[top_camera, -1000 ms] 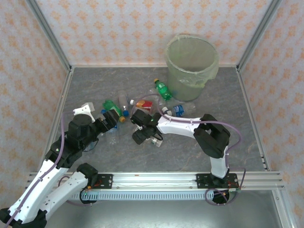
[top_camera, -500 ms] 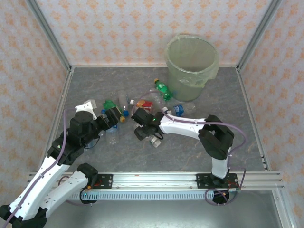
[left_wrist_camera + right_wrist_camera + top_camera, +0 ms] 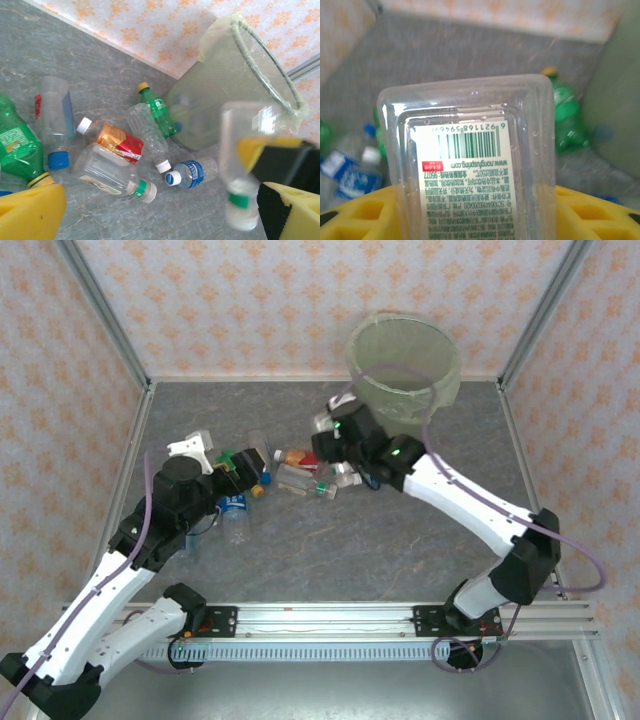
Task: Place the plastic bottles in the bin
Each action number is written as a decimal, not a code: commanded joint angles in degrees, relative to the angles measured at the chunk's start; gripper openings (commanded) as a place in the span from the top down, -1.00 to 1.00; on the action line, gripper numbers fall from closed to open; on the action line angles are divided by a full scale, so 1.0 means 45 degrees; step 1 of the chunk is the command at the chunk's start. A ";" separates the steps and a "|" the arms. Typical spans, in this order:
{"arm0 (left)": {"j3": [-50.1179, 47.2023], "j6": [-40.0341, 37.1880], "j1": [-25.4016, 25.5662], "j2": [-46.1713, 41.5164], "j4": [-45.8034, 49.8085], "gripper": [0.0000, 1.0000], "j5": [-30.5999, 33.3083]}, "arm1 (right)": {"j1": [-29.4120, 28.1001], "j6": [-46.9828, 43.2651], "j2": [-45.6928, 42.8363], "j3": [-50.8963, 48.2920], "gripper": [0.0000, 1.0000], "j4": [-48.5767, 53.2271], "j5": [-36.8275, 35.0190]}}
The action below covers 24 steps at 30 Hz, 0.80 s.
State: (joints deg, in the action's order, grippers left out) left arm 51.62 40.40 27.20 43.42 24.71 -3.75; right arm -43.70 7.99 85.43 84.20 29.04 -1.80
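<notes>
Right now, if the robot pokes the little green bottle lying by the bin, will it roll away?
Probably yes. The green bottle lies on its side and looks round, so a sideways poke would likely roll it, though the bin right beside it might stop it. It seems thin see-through plastic, so it is probably light and squashy.

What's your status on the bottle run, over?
Right gripper shut on clear bottle, aloft beside bin. Left gripper open, by loose bottles. Nothing between held bottle and bin.
</notes>
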 commanded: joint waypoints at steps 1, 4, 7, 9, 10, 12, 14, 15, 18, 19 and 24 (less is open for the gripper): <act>0.0420 -0.0326 -0.0063 0.0237 -0.0971 -0.98 -0.0394 | 0.1117 0.0331 -0.0502 0.1361 -0.13 -0.0142 -0.0211; 0.0578 -0.0375 -0.0068 0.0625 -0.1268 -0.98 -0.0572 | 0.2174 0.0389 -0.0270 0.2445 -0.07 -0.0203 -0.0201; 0.0734 -0.0394 -0.0058 0.0967 -0.1447 -0.98 -0.0726 | 0.3123 0.0600 0.0305 0.3627 -0.07 -0.0060 -0.0352; 0.0786 -0.0386 -0.0067 0.1173 -0.1547 -0.98 -0.0805 | 0.3791 0.0839 0.0803 0.4433 -0.08 -0.0027 -0.0390; 0.0795 -0.0348 -0.0068 0.1244 -0.1583 -0.98 -0.0794 | 0.4078 0.0991 0.1029 0.4760 -0.09 -0.0022 -0.0428; 0.0779 -0.0290 -0.0058 0.1374 -0.1604 -0.98 -0.0788 | 0.4723 0.1333 0.1631 0.5468 -0.09 0.0027 -0.0478; 0.0769 -0.0201 -0.0067 0.1479 -0.1576 -0.98 -0.0737 | 0.5285 0.1616 0.2275 0.6214 -0.07 0.0119 -0.0364; 0.0772 -0.0172 -0.0068 0.1536 -0.1537 -0.99 -0.0715 | 0.5568 0.1776 0.2653 0.6587 -0.08 0.0217 -0.0332; 0.0780 -0.0097 -0.0068 0.1652 -0.1344 -0.98 -0.0561 | 0.6194 0.2180 0.3799 0.7750 -0.08 0.0519 -0.0068; 0.0776 -0.0091 -0.0068 0.1660 -0.1279 -0.98 -0.0491 | 0.6350 0.2315 0.4154 0.8086 -0.08 0.0648 0.0014; 0.0811 -0.0034 -0.0058 0.1647 -0.0817 -0.98 -0.0066 | 0.6854 0.2833 0.5811 0.9776 -0.08 0.1298 0.0242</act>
State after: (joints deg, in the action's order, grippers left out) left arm 53.45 40.05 27.22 51.05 19.77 -5.63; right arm -13.28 18.24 109.82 124.20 32.14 -1.61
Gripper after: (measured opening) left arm 0.991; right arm 0.542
